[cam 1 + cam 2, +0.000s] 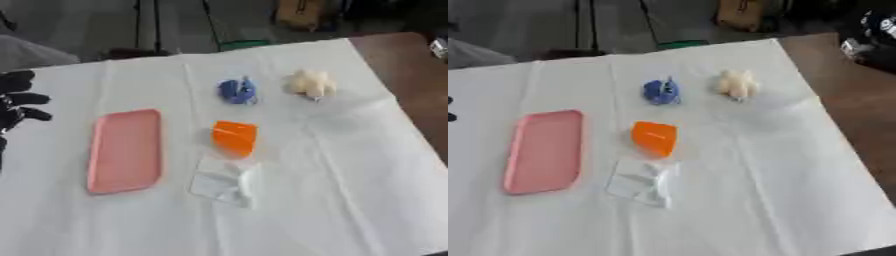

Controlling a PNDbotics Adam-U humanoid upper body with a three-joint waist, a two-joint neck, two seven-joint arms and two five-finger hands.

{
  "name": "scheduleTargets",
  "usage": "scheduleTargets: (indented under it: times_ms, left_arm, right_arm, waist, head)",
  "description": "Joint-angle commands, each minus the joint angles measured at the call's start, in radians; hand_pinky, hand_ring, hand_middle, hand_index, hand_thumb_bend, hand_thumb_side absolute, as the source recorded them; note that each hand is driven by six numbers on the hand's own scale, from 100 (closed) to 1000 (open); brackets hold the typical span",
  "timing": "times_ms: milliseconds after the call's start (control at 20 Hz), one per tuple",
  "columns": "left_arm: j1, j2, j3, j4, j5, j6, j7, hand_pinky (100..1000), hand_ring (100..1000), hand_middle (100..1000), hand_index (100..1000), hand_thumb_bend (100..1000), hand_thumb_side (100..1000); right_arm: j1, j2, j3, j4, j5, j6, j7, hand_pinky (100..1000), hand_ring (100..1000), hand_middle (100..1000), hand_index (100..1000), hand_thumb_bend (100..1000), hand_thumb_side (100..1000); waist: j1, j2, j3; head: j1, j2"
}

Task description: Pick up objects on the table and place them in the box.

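Where the white cloth [350, 190] lies nearest, a clear crumpled wrapper [223, 184] sits just below an orange piece [234, 137], with the pink tray [125, 150] to their left. Farther back lie a blue object [237, 91] and a cream one [311, 83], apart. The left hand [17, 100] hovers at the left edge, fingers spread, holding nothing.

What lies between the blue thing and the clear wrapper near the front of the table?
The orange piece lies between the blue thing and the clear wrapper, just above the wrapper. Both eye views show it.
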Motion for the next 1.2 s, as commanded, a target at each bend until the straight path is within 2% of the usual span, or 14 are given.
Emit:
scheduleTargets:
  times_ms: [50, 250, 300, 350, 750, 900, 1200]
  left_arm:
    - [-0.012, 0.02, 0.001, -0.022, -0.002, 0.0, -0.003, 597, 690, 797, 739, 143, 892]
    - [-0.012, 0.018, 0.002, -0.021, -0.005, -0.001, -0.002, 597, 690, 798, 741, 144, 895]
    - [-0.013, 0.018, 0.002, -0.021, -0.005, -0.001, -0.002, 596, 689, 798, 742, 146, 901]
    - [-0.014, 0.016, 0.002, -0.021, -0.007, -0.001, -0.002, 596, 688, 798, 742, 146, 903]
    - [-0.021, 0.002, 0.002, -0.022, -0.026, -0.003, -0.004, 594, 686, 800, 739, 148, 923]
    - [-0.022, -0.001, 0.002, -0.023, -0.031, -0.004, -0.004, 594, 686, 800, 739, 147, 929]
    - [-0.028, -0.008, -0.002, -0.027, -0.043, -0.008, -0.011, 593, 685, 801, 738, 144, 940]
  right_arm:
    - [-0.017, -0.035, -0.002, -0.024, 0.002, -0.003, 0.002, 632, 529, 906, 783, 100, 684]
    - [-0.019, -0.034, 0.0, -0.027, 0.006, -0.004, 0.004, 633, 530, 905, 783, 100, 684]
    - [-0.02, -0.032, 0.0, -0.028, 0.008, -0.005, 0.004, 633, 531, 904, 784, 100, 629]
    - [-0.024, -0.03, 0.002, -0.029, 0.011, -0.005, 0.005, 633, 531, 905, 784, 100, 684]
    - [-0.059, -0.007, 0.016, -0.033, 0.06, -0.006, 0.018, 638, 542, 909, 785, 100, 666]
    - [-0.072, -0.003, 0.018, -0.029, 0.081, -0.007, 0.02, 641, 547, 912, 787, 100, 669]
    - [-0.123, 0.002, 0.03, 0.002, 0.129, -0.008, 0.052, 653, 569, 927, 807, 100, 685]
  waist:
    - [-0.005, -0.014, 0.001]
    - [-0.006, -0.008, 0.003]
    - [-0.006, -0.004, 0.006]
    - [-0.007, 0.004, 0.013]
    - [-0.011, 0.05, 0.054]
    - [-0.011, 0.06, 0.061]
    - [-0.005, 0.094, 0.078]
  head:
    - [-0.002, 0.003]
    - [-0.003, 0.003]
    - [-0.003, 0.003]
    - [-0.003, 0.001]
    - [-0.021, -0.002]
    - [-0.029, -0.005]
    - [-0.059, -0.023]
